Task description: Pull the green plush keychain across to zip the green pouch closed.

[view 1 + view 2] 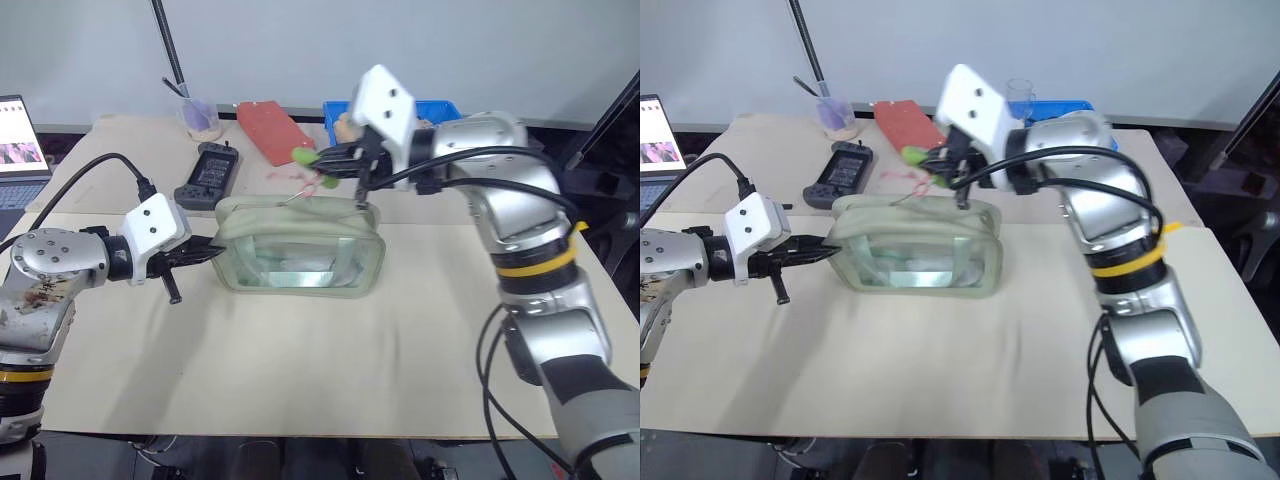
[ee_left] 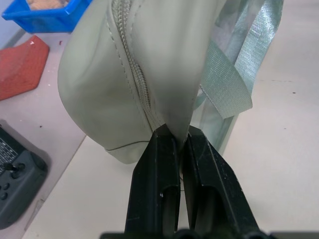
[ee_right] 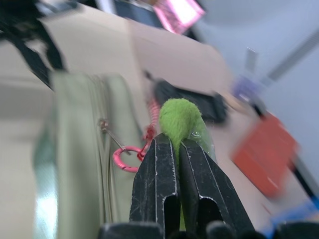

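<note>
The pale green pouch [image 1: 300,255] with a clear front panel stands on the beige mat, its top zipper [image 2: 132,74] running along the ridge. My left gripper [image 1: 205,250] is shut on the pouch's left end fabric [image 2: 174,112]. Above the pouch's top, toward its right end, my right gripper [image 1: 325,160] is shut on the lime-green plush keychain [image 3: 180,119]. A pink ring [image 3: 124,159] and thin metal link join the keychain to the zipper pull [image 3: 103,124]. The pouch strap [image 2: 227,84] hangs beside my left fingers [image 2: 157,189].
Behind the pouch lie a dark handheld controller [image 1: 208,175], a red flat item [image 1: 272,130], a blue bin [image 1: 440,108] and a small cup with a rod [image 1: 200,115]. A laptop [image 1: 20,150] stands at the far left.
</note>
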